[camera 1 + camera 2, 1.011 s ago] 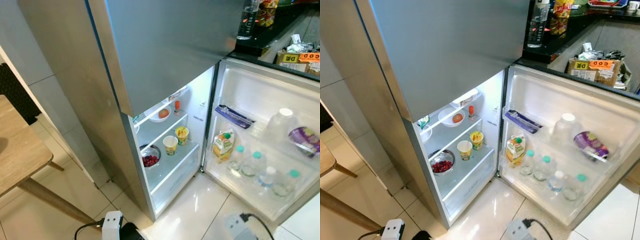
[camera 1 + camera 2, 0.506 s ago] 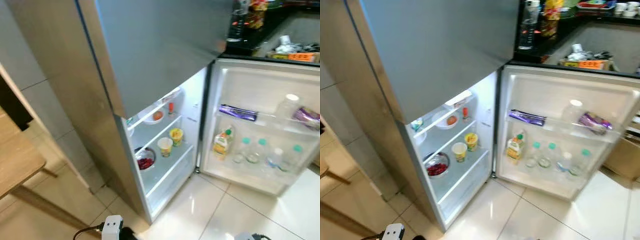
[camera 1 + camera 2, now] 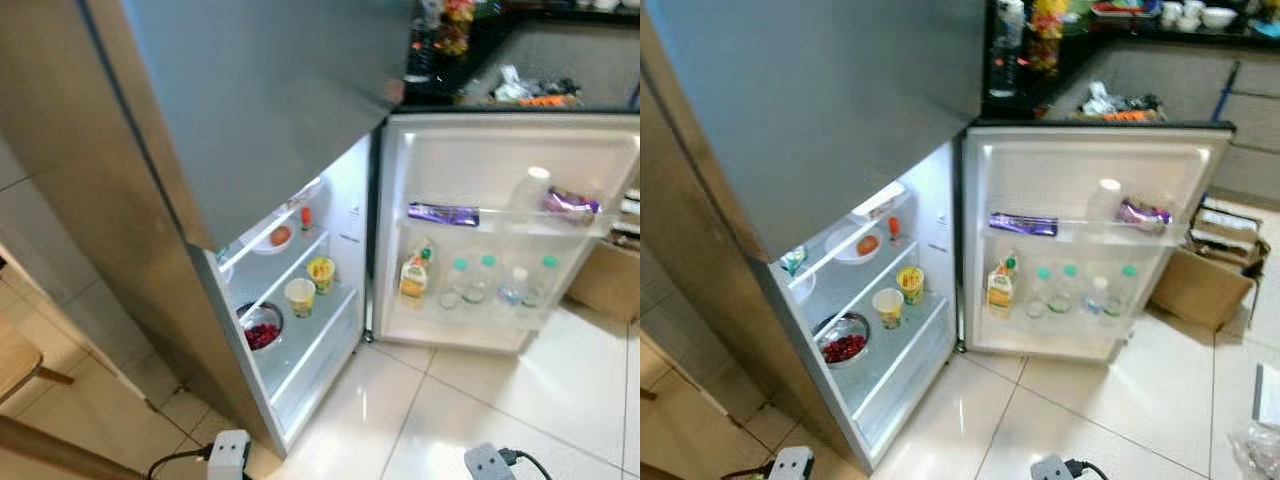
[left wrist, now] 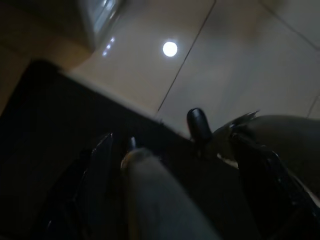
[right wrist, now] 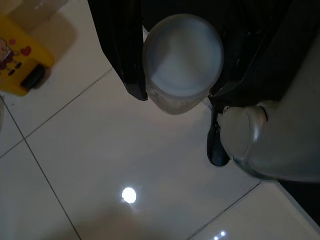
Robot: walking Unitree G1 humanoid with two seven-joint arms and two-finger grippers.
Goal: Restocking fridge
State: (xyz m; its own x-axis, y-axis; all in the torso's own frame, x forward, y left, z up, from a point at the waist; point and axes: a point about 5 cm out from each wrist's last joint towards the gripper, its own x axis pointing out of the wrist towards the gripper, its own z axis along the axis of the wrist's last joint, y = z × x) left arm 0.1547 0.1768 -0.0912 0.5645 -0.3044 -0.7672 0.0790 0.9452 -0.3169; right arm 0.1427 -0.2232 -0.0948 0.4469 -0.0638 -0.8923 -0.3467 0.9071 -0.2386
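Observation:
The silver fridge stands with its lower door swung wide open and the inside lit. On its shelves sit a white bowl with an orange fruit, two yellow cups and a metal bowl of red berries. The door racks hold a juice carton, several water bottles and purple packets. My right gripper hangs low over the floor, shut on a white-lidded jar. My left gripper hangs in the dark with a pale grey rounded thing along it.
Glossy white floor tiles lie before the fridge. A cardboard box sits on the floor beyond the door. A dark counter with bottles and bowls runs behind. A wooden table corner is at my left. A yellow pedal bin stands on the floor.
The whole picture has shifted, so the camera has turned right: the fridge sits further left, and more floor shows. Nothing inside the fridge has moved.

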